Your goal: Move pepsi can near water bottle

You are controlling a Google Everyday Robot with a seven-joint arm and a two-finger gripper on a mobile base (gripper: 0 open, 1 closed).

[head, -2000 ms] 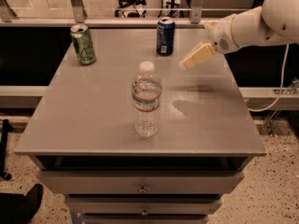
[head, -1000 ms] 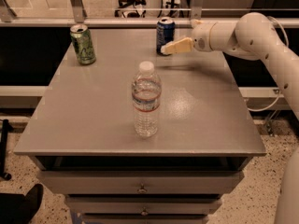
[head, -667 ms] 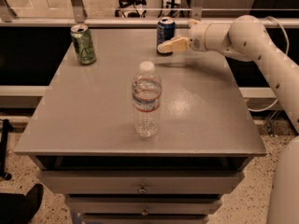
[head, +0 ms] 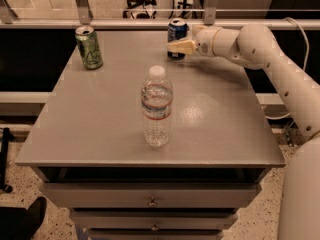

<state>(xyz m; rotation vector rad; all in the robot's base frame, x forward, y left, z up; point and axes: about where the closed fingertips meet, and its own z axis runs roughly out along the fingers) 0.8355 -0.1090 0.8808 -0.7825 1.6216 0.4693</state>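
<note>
The pepsi can (head: 177, 32) is dark blue with a silver top and stands upright at the far edge of the grey table (head: 100, 114), right of centre. My gripper (head: 176, 46) reaches in from the right and sits at the can's lower front, overlapping it. The white arm (head: 260, 49) stretches back to the right edge of the view. The water bottle (head: 157, 106) is clear with a white cap and a red and blue banded label. It stands upright near the middle of the table's front edge, well in front of the can and a little to its left.
A green can (head: 89, 47) stands at the table's far left corner. A metal rail (head: 150, 23) and glass panels run just behind the far edge. Drawers (head: 150, 201) sit under the tabletop. A black object (head: 20, 221) lies on the floor at lower left.
My gripper has moved left and toward the table's far edge, from open space right of the pepsi can to right at the can. The cans and the bottle have not moved.
</note>
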